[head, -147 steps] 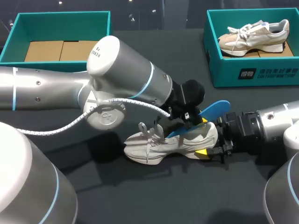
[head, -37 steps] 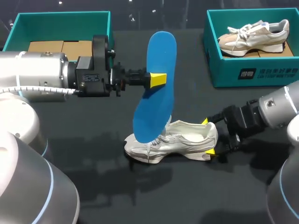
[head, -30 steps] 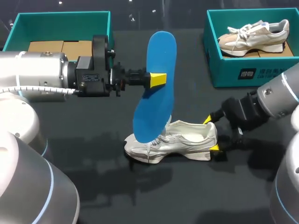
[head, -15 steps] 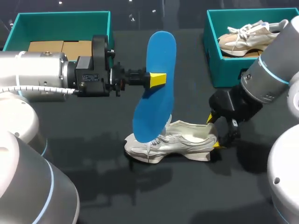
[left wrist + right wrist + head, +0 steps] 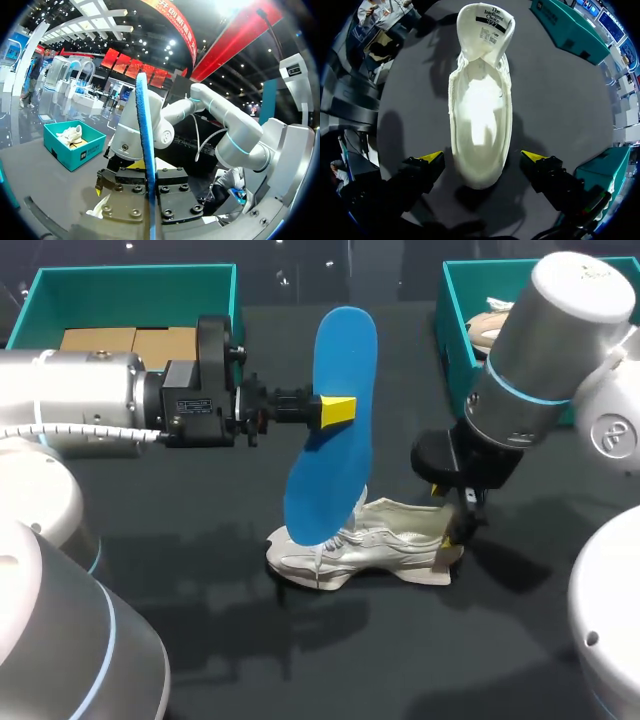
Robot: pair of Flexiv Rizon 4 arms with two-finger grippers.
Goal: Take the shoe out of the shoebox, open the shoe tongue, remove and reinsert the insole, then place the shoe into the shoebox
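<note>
Left pincer [image 5: 337, 410] clamped on the blue insole [image 5: 345, 350] by its edge, holding it upright above the shoe [image 5: 390, 540]; thin, floppy, light, I judge. Right pincer [image 5: 482, 157] apart, straddling the shoe's heel, not touching. Shoe lies on the tabletop [image 5: 180, 640]; soft upper, so I'd grip the stiffer heel.

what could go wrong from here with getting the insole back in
1. The left gripper pinches the blue insole only at one edge, so it may pivot or slip when pressed into the shoe.
2. The right gripper stands open astride the heel without gripping, so the shoe could slide on the table.
3. The tongue might flop back over the opening.
</note>
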